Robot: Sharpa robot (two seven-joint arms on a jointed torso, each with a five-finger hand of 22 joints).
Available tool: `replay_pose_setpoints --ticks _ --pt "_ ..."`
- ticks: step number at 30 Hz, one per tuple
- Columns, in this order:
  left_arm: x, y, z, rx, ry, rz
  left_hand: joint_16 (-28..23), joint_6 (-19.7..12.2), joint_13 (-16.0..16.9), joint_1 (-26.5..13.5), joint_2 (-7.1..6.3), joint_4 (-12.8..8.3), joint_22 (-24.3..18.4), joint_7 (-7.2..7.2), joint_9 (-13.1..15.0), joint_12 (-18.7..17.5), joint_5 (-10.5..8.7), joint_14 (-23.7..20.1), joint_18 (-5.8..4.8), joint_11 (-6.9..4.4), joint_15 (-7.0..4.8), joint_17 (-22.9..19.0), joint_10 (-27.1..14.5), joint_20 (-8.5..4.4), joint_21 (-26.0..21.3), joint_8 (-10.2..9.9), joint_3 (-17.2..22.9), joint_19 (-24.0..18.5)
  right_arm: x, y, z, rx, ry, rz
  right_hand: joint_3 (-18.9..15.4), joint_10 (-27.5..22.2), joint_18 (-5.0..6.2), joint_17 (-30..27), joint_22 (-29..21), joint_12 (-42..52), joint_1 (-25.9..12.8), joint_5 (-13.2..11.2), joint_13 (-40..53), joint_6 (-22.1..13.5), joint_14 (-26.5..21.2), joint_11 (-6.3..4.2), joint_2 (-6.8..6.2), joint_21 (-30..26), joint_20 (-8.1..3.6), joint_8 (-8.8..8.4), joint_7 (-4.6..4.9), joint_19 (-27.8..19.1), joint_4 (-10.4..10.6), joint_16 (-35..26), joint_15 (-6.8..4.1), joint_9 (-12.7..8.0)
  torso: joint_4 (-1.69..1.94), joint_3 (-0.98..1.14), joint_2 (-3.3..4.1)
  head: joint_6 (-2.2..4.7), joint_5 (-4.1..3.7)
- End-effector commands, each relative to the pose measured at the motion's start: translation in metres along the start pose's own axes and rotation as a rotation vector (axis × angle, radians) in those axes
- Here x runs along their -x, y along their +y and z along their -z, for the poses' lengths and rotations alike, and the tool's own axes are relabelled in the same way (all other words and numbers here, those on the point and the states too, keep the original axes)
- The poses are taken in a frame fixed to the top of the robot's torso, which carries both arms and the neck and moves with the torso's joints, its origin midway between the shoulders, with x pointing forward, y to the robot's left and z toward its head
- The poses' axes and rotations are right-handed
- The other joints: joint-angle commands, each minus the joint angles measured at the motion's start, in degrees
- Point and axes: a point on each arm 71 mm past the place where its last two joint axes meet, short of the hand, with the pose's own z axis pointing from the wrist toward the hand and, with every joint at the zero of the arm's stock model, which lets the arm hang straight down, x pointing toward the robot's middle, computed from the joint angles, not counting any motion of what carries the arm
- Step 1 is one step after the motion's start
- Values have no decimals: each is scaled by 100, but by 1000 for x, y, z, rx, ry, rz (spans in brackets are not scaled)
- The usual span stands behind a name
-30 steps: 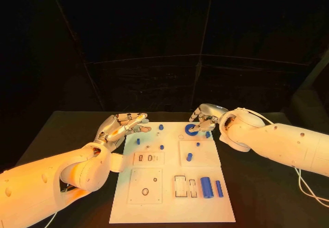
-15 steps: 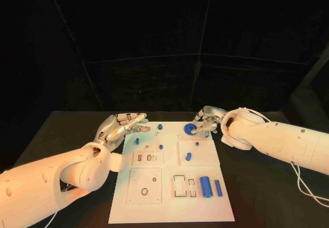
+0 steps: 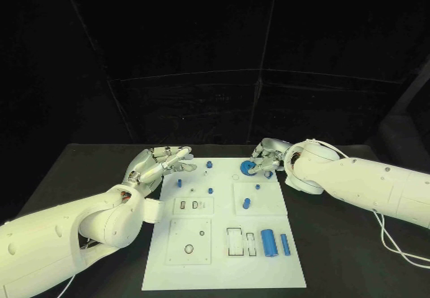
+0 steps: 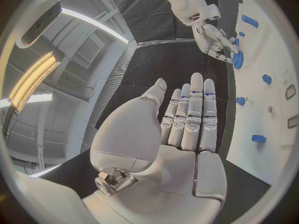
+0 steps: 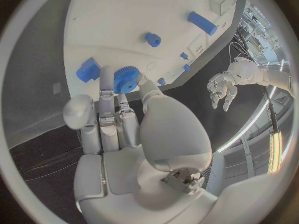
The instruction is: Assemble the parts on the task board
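Note:
The white task board (image 3: 224, 273) lies in the middle of the black table. At its far end my right hand (image 3: 269, 155) has its thumb and fingers around a blue gear (image 3: 247, 167), not yet closed on it, low over the board. The right wrist view shows the gear (image 5: 126, 79) at the fingertips, next to a blue block (image 5: 88, 69). My left hand (image 3: 161, 162) hovers by the board's far left corner with its fingers stretched out and close together, holding nothing. Its fingertips point toward the right hand (image 4: 215, 40) and the gear (image 4: 237, 58).
Small blue pegs (image 3: 209, 164) (image 3: 179, 184) (image 3: 210, 191) (image 3: 247, 203) stand on the board's far half. A thick blue cylinder (image 3: 269, 241) and a thinner one (image 3: 285, 244) lie near the right edge. Several empty slots sit in the near half. Black table surrounds the board.
My right hand has drawn in very slightly with the gear between its fingers, not yet gripped. The left hand stays where it was, fingers close together.

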Motion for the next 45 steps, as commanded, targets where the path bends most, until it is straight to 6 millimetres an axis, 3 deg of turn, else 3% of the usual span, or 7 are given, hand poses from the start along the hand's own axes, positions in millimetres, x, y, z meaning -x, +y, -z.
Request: replay_pose_setpoints --ticks 1,5,13,45 --pt "-2 -1 0 -6 21 2 -38 17 -4 8 54 -35 -8 31 -5 -30 25 -12 39 34 43 5 2 7 -19 -24 3 32 3 -1 -1 -32 -24 32 -13 58 -159 12 529 38 96 -96 537 -25 104 -4 45 280 -6 46 -14 269 -26 -27 42 1 5 1 -3 -2 -9" --pt "-2 -1 0 -5 22 3 -38 17 -4 8 54 -35 -8 31 -5 -30 25 -12 39 34 43 5 2 7 -19 -24 3 32 2 0 -2 -47 -23 48 26 89 -225 18 908 71 174 -139 595 -21 105 -9 96 478 -12 79 -17 453 -67 -38 36 -4 1 2 1 -7 -16" --pt "-2 0 -1 -2 26 5 -44 19 -4 10 57 -40 -11 32 -4 -36 25 -12 39 34 43 12 4 8 -23 -29 9 33 -1 6 -4 -50 -12 82 77 139 -277 25 1207 123 275 -173 683 9 104 -16 133 629 -20 123 -24 586 -143 -52 29 -5 3 2 0 -24 -29" --pt "-3 0 -1 5 37 6 -51 18 -4 11 55 -46 -14 33 -5 -44 24 -14 39 35 44 18 5 8 -26 -34 11 33 -6 31 -5 -27 -64 168 -20 253 -316 41 1428 246 122 -269 875 -2 121 -11 -8 745 -15 173 -27 674 -102 -69 36 -14 5 1 -3 -62 -65"
